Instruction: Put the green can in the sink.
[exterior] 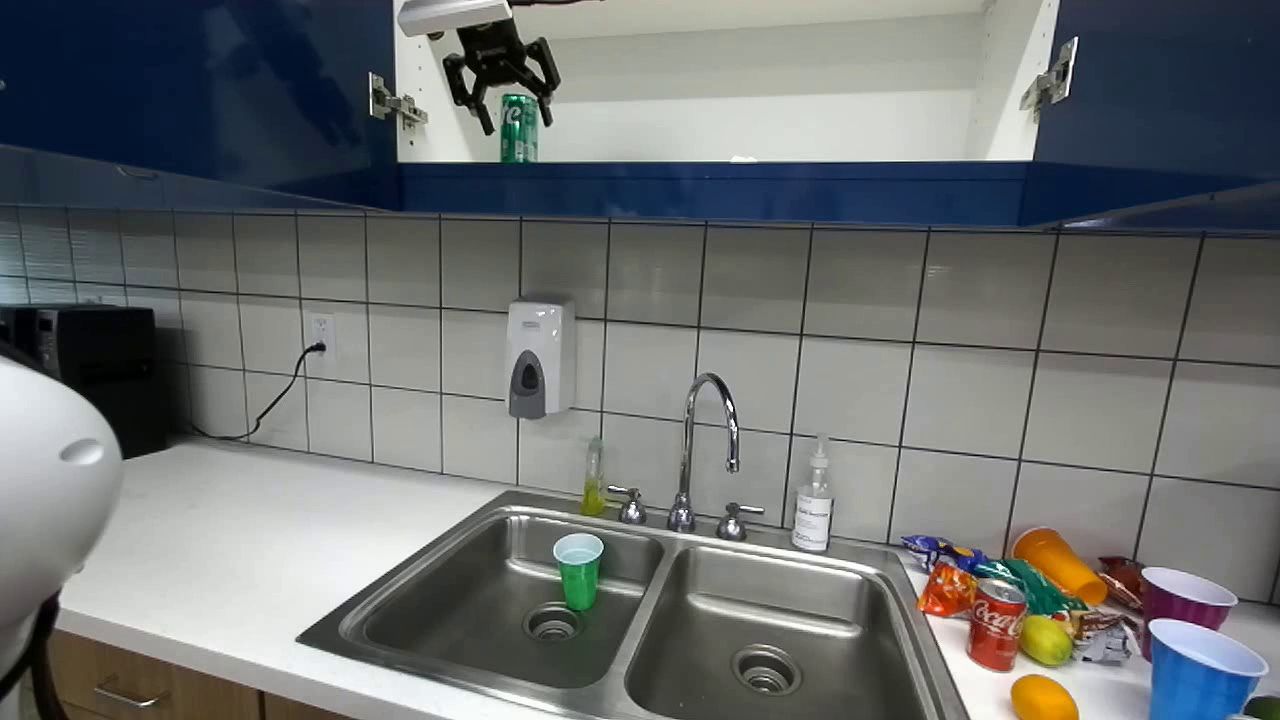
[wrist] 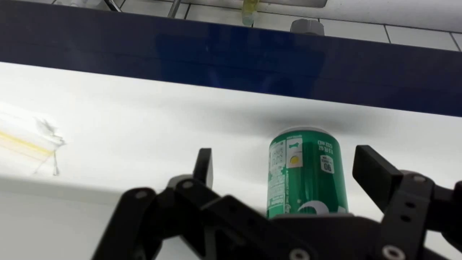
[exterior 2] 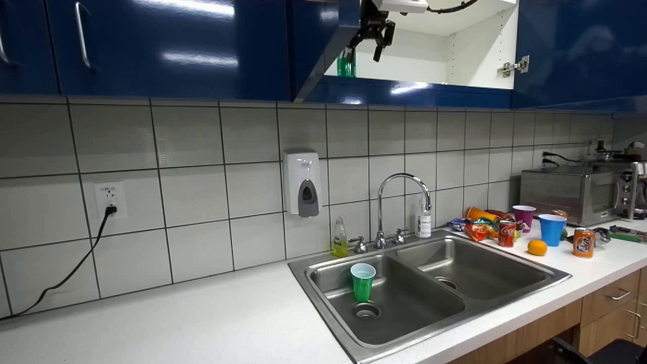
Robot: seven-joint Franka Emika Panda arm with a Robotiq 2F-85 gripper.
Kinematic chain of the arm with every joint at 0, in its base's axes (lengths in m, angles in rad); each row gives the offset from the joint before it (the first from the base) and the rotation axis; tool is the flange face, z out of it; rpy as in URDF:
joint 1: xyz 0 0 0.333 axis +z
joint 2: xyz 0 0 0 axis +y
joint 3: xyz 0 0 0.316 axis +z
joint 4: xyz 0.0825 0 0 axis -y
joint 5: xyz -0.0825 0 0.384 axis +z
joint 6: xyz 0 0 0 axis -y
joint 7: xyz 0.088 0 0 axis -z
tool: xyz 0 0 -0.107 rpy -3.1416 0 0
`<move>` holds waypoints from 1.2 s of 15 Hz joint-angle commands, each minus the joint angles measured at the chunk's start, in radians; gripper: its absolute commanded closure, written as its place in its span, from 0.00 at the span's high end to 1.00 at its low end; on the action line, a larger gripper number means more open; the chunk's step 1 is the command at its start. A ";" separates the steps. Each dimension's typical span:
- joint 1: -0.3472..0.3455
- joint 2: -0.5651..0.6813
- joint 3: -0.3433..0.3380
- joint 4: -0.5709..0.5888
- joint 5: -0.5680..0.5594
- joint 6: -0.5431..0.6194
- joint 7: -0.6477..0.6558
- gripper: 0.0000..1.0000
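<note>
The green can (exterior: 519, 141) stands upright on the shelf of the open wall cabinet; it also shows in an exterior view (exterior 2: 346, 66) and in the wrist view (wrist: 307, 169). My gripper (exterior: 517, 123) is open beside its upper part, also seen in an exterior view (exterior 2: 363, 54). In the wrist view the can appears between the spread fingers (wrist: 285, 169), nearer the right one, with gaps on both sides. The can's end near the palm is hidden there. The double-basin sink (exterior: 643, 620), also in an exterior view (exterior 2: 318, 298), is below with a faucet (exterior: 687, 450).
The blue cabinet front edge (exterior: 720, 185) runs below the shelf, with open doors (exterior: 200, 90) at both sides. A green cup (exterior: 580, 583) stands in the left basin. A wall dispenser (exterior: 540, 350) hangs above the counter. Cups, snacks and a red can (exterior: 996, 625) lie right of the sink.
</note>
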 commanded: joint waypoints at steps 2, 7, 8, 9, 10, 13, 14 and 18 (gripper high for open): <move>0.004 0.016 0.002 0.025 -0.013 0.013 -0.011 1.00; 0.013 0.018 0.007 0.039 -0.018 0.013 -0.008 1.00; 0.014 0.021 0.008 0.042 -0.020 0.015 -0.006 1.00; 0.014 0.024 0.007 0.045 -0.021 0.016 -0.005 1.00; 0.014 0.030 0.007 0.049 -0.021 0.019 -0.004 1.00; 0.015 0.046 0.008 0.062 -0.028 0.020 -0.001 1.00; 0.016 0.053 0.008 0.068 -0.030 0.022 0.000 1.00; 0.022 0.081 0.010 0.095 -0.041 0.023 0.003 1.00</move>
